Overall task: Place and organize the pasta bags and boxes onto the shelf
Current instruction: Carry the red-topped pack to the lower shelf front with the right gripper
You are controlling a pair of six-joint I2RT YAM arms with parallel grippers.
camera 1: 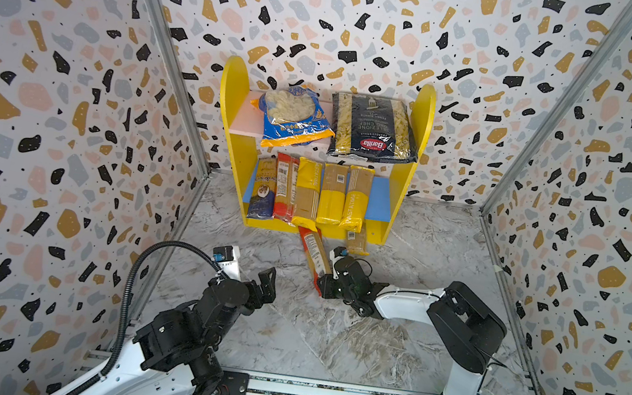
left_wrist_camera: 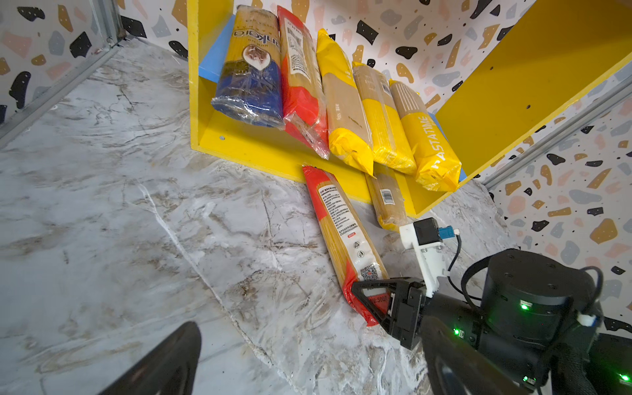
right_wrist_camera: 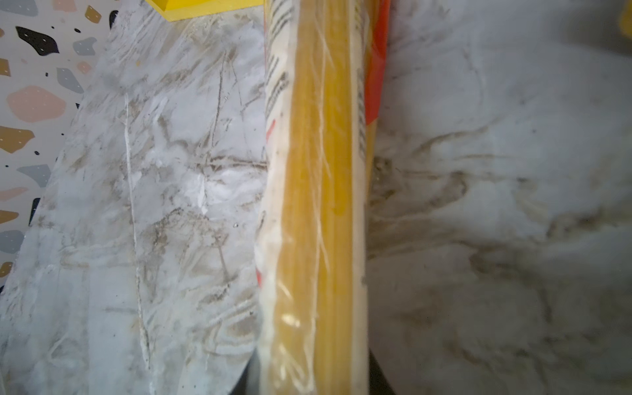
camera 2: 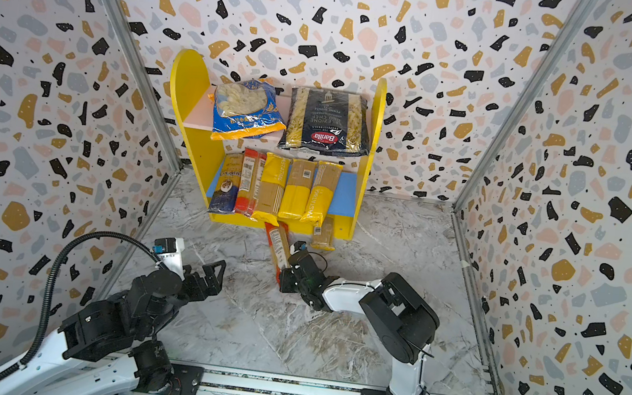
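A red spaghetti pack point(camera 1: 313, 255) point(left_wrist_camera: 345, 232) lies on the marble floor, pointing at the shelf point(camera 1: 237, 86). My right gripper point(camera 1: 326, 285) point(left_wrist_camera: 376, 302) is shut on its near end, and the pack point(right_wrist_camera: 314, 171) fills the right wrist view. My left gripper point(camera 1: 266, 284) point(left_wrist_camera: 307, 376) hangs open and empty to the left, apart from the pack. The pink upper board carries the Orecchiette bag point(camera 1: 294, 118) and the Barilla bag point(camera 1: 374, 129). Several spaghetti packs point(camera 1: 331, 196) lean side by side on the blue lower board. A brown-yellow pack point(camera 1: 357, 243) pokes out under the shelf's front edge.
Terrazzo-patterned walls point(camera 1: 46, 106) close in the cell on three sides. A metal rail point(camera 1: 320, 394) carrying both arm bases runs along the front. The blue board point(camera 1: 380, 199) shows bare at its right end. Marble floor point(camera 1: 306, 344) lies between the arms.
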